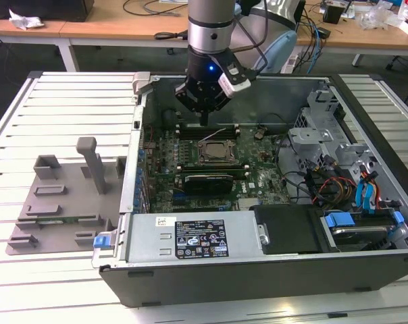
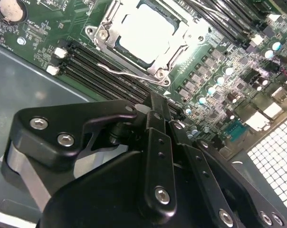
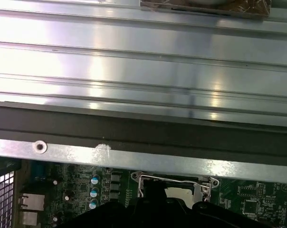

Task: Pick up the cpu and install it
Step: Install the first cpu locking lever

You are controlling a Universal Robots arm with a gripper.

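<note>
**A:** Where's the cpu right now?

**B:** I see it seated in the socket (image 1: 215,152) on the motherboard (image 1: 211,162), inside the open case (image 1: 271,266). In the second wrist view the cpu (image 2: 146,29) shows as a pale square inside the metal frame, with the wire lever (image 2: 119,71) lying along 1 side of it. In the first wrist view I catch just a pale strip of it (image 3: 177,192) between the frame's corners.

**A:** And the gripper?

**B:** In the exterior view the gripper (image 1: 204,121) hangs above the board, just beyond the socket on the far side, clear of the cpu and not touching it. From the second wrist view, the fingers (image 2: 158,137) look pressed together with nothing between them; the tips point toward the memory slots (image 2: 100,71) next to the socket.

**A:** Anything else around it?

**B:** The case lies on a slatted metal table (image 1: 62,94). A grey fixture plate (image 1: 65,202) with upright posts sits on the exterior view's left, well apart from the gripper. Inside the case, near the front edge, there's the power supply (image 1: 190,239) with labels, and a drive bay with blue clips (image 1: 366,223) on the exterior view's right. Wooden desks (image 1: 123,20) run behind the table.
</note>
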